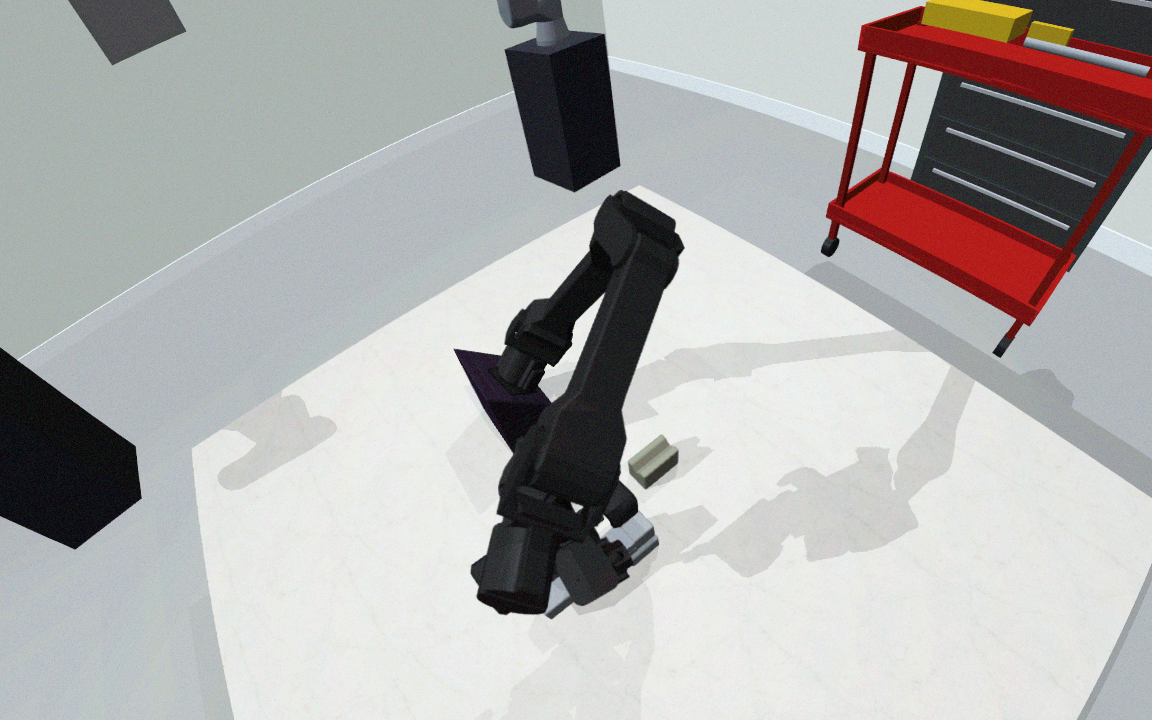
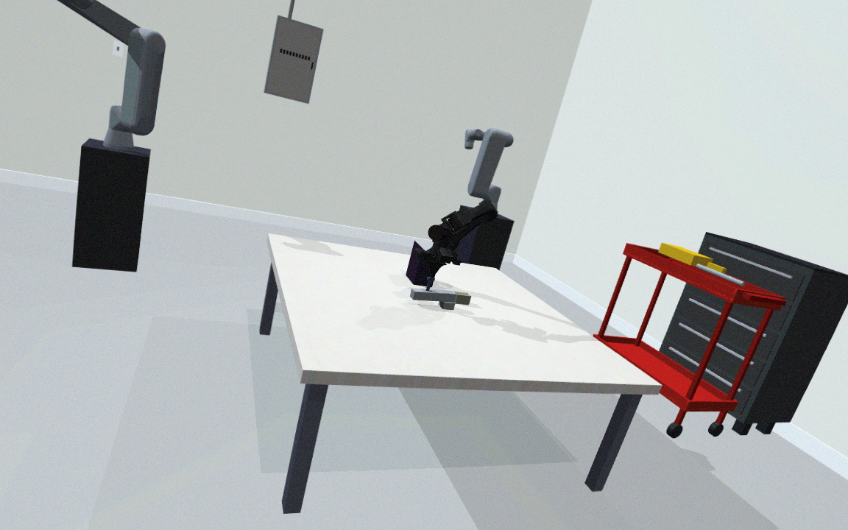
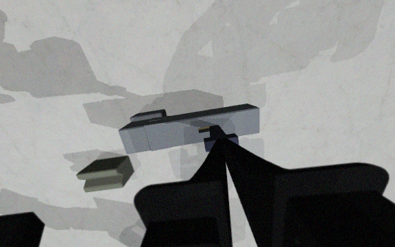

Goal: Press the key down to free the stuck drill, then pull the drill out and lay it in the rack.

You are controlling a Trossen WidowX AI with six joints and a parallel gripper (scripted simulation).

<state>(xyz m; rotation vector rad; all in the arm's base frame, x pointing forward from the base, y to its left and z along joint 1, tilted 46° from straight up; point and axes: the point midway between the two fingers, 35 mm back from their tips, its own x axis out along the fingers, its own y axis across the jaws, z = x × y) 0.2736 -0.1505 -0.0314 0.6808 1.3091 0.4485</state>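
Note:
My gripper [image 2: 428, 288] [image 3: 221, 143] is shut, its fingertips together over a small dark blue part [image 3: 232, 140] at the side of the long grey block [image 1: 638, 535] [image 2: 419, 294] [image 3: 166, 137]. Contact between fingertips and part cannot be told. A small piece with a yellow-brown edge [image 3: 204, 129] sits beside the dark blue part, over the block. Which piece is the key is not clear, and I cannot make out the drill. The beige grooved rack [image 1: 652, 461] [image 2: 463, 299] [image 3: 108, 175] lies near one end of the block, with no drill in its groove. The arm covers much of the block in the top view.
A small grey block [image 2: 446, 305] [image 3: 148, 114] adjoins the long block's far side in the wrist view. A dark purple box [image 1: 517, 419] [image 2: 417, 266] stands by the arm's base. A red cart [image 1: 947, 246] [image 2: 644, 361] stands beyond the table [image 1: 938, 591] [image 2: 480, 355].

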